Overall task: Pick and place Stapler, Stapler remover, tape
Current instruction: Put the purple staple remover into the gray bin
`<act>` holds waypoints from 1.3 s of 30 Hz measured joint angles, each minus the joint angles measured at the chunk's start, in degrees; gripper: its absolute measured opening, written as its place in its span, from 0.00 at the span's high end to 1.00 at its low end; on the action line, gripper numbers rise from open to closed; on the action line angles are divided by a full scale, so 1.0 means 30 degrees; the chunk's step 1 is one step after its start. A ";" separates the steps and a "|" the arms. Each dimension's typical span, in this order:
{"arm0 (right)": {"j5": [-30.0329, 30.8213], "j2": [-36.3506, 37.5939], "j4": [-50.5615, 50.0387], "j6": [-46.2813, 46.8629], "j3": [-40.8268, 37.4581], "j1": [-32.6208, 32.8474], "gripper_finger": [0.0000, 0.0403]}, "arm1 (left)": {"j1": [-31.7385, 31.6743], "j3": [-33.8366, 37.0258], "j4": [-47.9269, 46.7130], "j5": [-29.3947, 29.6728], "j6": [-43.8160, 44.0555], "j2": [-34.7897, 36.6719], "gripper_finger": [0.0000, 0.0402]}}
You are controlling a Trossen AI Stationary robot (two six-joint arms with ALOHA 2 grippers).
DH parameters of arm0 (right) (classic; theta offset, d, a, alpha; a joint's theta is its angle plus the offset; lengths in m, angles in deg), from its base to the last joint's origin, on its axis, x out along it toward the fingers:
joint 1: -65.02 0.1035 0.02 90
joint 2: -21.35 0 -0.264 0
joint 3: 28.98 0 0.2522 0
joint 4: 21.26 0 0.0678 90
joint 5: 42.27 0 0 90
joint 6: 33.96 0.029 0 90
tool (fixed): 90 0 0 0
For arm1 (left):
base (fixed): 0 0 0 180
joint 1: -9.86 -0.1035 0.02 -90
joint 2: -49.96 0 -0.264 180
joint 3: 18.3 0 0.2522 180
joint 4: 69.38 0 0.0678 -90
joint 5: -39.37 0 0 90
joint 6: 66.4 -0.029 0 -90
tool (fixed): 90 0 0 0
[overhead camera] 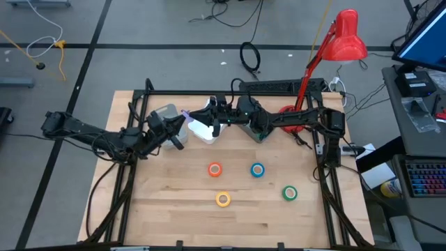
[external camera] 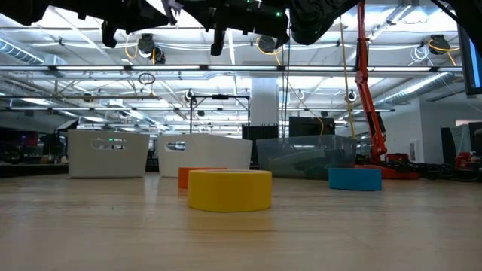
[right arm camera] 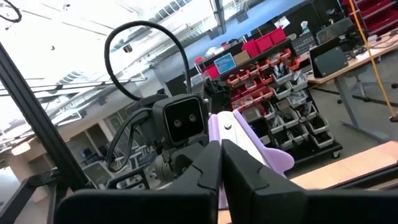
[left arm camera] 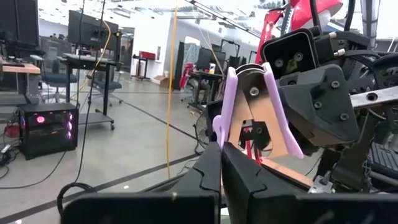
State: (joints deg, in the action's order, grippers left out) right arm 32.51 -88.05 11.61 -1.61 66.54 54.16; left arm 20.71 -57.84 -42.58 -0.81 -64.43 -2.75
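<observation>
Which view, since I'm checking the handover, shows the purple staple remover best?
Left wrist view: the staple remover is in the middle, both purple handles clear. Right wrist shows both purple handles too; high, a speck; low, a bit at the top edge.

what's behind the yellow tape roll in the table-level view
Directly behind the yellow ring-shaped tape roll an orange tape roll shows partly; most of it is hidden. White bins stand farther back.

The near half of the worktop (overhead camera: 174, 209) was obstructed only by four tape rolls: orange (overhead camera: 214, 169), blue (overhead camera: 258, 169), yellow (overhead camera: 222, 199) and green (overhead camera: 290, 192), with open lanes between them. Toward 12 o'clock, passage was blocked by bins (external camera: 108, 153) and both raised arms.
</observation>
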 joint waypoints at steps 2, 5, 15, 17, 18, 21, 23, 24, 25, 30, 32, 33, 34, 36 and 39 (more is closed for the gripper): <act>-0.0274 0.0000 -0.0044 -0.0060 0.0000 -0.0008 0.96 | 0.0000 0.0000 0.0006 -0.0035 0.0000 0.0000 1.00; -0.0866 -0.0007 -0.0073 -0.0115 0.0000 -0.0105 0.89 | 0.0007 0.0000 0.0007 0.0053 -0.0030 0.0000 1.00; -0.2907 0.0245 -0.0364 -0.0479 -0.0022 -0.1295 0.59 | -0.0007 -0.0007 0.0073 0.1795 -0.0496 0.0027 1.00; -0.3141 0.0455 -0.0905 -0.0541 -0.0022 -0.1753 0.56 | -0.0007 -0.0015 -0.0162 0.2728 -0.0857 0.0323 1.00; -0.3284 0.0632 -0.1419 -0.0548 -0.0025 -0.1996 0.55 | -0.0007 -0.0015 -0.0281 0.3104 -0.0994 0.0476 1.00; -0.3813 0.1057 -0.2237 -0.0574 -0.0263 -0.2726 0.54 | -0.0007 -0.0022 -0.1413 0.4125 -0.1146 0.1159 1.00; -0.4403 0.1511 -0.2310 -0.0543 -0.0832 -0.3229 0.54 | -0.0007 -0.0022 -0.2378 0.4544 -0.1082 0.1691 1.00; -0.4798 0.1785 -0.2344 -0.0535 -0.1200 -0.3458 0.55 | -0.0007 -0.0022 -0.2914 0.4744 -0.0975 0.1950 1.00; -0.5085 0.2081 -0.2323 -0.0534 -0.1608 -0.3656 0.55 | -0.0007 -0.0022 -0.3495 0.4996 -0.0860 0.2142 1.00; -0.6012 0.4418 -0.2294 -0.0530 -0.4809 -0.4659 0.58 | -0.0007 -0.0022 -0.5598 0.5452 0.0100 0.2872 1.00; -0.5983 0.5639 -0.2193 -0.0530 -0.6425 -0.5020 0.60 | -0.0033 -0.0022 -0.6224 0.5495 0.0435 0.2891 1.00; -0.5988 0.6379 -0.2214 -0.0530 -0.7330 -0.5186 0.60 | -0.0044 -0.0022 -0.6511 0.5552 0.0572 0.2877 1.00; -0.5970 0.7083 -0.2112 -0.0530 -0.8166 -0.5335 0.61 | -0.0082 -0.0022 -0.6716 0.5566 0.0766 0.2856 1.00; -0.5951 0.8556 -0.1486 -0.0538 -0.9917 -0.5513 0.61 | -0.0306 -0.0136 -0.7725 0.5548 0.1580 0.2856 1.00; -0.5802 1.0973 -0.0448 -0.0537 -1.2445 -0.5610 0.61 | -0.0843 -0.0975 -1.0758 0.4913 0.3511 0.2841 1.00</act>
State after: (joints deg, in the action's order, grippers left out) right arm 15.11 -55.13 10.27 -3.22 29.20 37.33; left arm 18.19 -60.77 -74.86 13.93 -53.89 5.77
